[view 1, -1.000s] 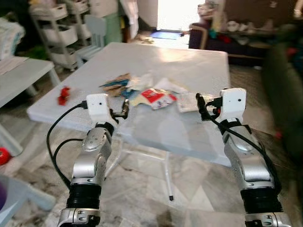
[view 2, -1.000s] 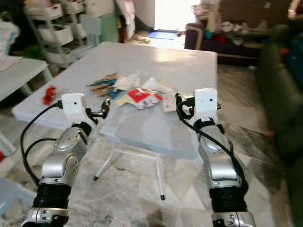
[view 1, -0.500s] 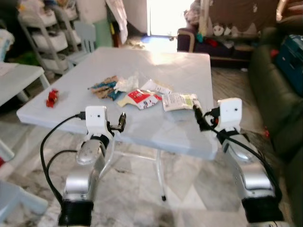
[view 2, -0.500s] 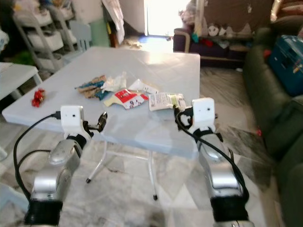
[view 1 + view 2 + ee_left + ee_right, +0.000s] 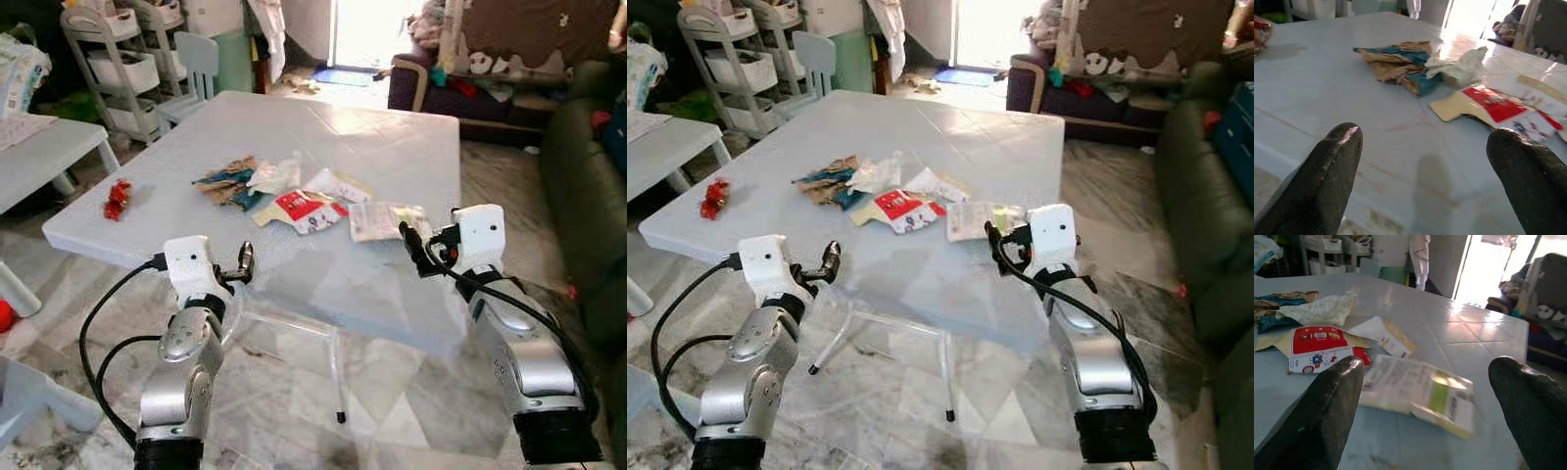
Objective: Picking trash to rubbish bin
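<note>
Both hands hover at the near edge of the pale square table [image 5: 372, 147] — left hand [image 5: 245, 262] and right hand [image 5: 409, 245] spread wide, holding nothing — lined up for the flat, crumpled wrappers [image 5: 306, 208] littering its middle.

Two black fingers [image 5: 1317, 426] stand wide apart over the pale table [image 5: 1474, 333]. A white-green packet [image 5: 1420, 391] lies between them, with a red-white wrapper [image 5: 1320, 347] just beside it.
</note>
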You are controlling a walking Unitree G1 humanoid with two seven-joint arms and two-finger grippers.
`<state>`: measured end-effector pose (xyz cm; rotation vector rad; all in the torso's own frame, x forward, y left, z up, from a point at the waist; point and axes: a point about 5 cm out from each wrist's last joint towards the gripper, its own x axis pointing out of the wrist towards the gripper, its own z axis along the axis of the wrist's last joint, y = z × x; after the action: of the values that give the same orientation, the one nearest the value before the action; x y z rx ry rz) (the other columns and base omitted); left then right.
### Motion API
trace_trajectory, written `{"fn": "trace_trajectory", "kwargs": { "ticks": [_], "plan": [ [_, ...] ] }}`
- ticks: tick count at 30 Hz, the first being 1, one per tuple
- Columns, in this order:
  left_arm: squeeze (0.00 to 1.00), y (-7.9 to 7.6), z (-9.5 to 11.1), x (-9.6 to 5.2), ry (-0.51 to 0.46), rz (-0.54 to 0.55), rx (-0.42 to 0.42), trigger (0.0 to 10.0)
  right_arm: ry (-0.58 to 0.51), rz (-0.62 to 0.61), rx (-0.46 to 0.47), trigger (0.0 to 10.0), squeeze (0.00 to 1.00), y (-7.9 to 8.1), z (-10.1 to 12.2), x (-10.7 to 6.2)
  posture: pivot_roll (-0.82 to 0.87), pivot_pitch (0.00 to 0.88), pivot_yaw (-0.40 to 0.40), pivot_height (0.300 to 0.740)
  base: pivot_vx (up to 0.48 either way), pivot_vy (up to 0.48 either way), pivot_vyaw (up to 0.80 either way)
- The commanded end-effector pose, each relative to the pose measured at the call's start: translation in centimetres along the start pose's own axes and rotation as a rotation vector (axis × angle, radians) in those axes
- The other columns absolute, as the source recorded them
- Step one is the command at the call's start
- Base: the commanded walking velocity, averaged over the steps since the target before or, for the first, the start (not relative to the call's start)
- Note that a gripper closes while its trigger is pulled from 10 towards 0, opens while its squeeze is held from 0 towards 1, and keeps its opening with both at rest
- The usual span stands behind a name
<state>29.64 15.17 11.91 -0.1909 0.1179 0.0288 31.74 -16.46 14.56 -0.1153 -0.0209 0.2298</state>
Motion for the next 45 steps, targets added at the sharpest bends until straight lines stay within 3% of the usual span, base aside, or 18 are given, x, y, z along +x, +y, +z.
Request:
{"fn": "trace_trajectory", "kwargs": {
  "ticks": [1,6,12,18,25,35,45],
  "plan": [
    [0.00,-0.1,0.8,0.4,-0.011,0.004,0.009,10.0,-0.017,0.007,0.004,10.0,0.00,-0.2,0.7,0.0,0.01,0.000,-0.024,0.740,0.000,0.000,0.00],
    [0.00,0.0,0.9,0.7,0.001,-0.009,0.035,10.0,0.013,0.065,0.016,10.0,0.00,0.2,0.5,-0.3,0.01,0.000,-0.012,0.740,0.000,0.000,0.00],
    [0.00,-0.4,0.9,0.8,0.014,-0.051,0.069,10.0,0.056,0.198,-0.032,10.0,0.00,0.9,0.1,-1.5,0.00,0.000,0.008,0.740,0.000,0.000,0.00],
    [0.00,-0.6,0.7,0.9,0.025,-0.050,0.062,10.0,0.065,0.239,-0.023,10.0,0.00,2.1,-0.2,-2.4,-0.01,0.000,0.017,0.740,0.000,0.000,0.00],
    [0.00,-1.0,0.5,0.6,0.037,-0.062,0.049,10.0,0.019,0.179,-0.035,10.0,0.00,2.8,0.2,-2.0,0.00,0.000,0.017,0.740,0.000,0.000,0.00],
    [0.00,-1.1,1.4,0.8,-0.002,-0.083,0.039,10.0,-0.040,0.022,-0.057,10.0,0.00,2.3,1.3,-0.9,0.00,0.000,0.012,0.740,0.000,0.000,0.00],
    [0.00,-1.5,1.2,0.5,-0.005,-0.111,0.064,10.0,-0.046,0.004,-0.067,10.0,0.00,1.8,1.2,-0.8,0.00,0.000,0.005,0.740,0.341,0.000,0.00]
  ]
}}
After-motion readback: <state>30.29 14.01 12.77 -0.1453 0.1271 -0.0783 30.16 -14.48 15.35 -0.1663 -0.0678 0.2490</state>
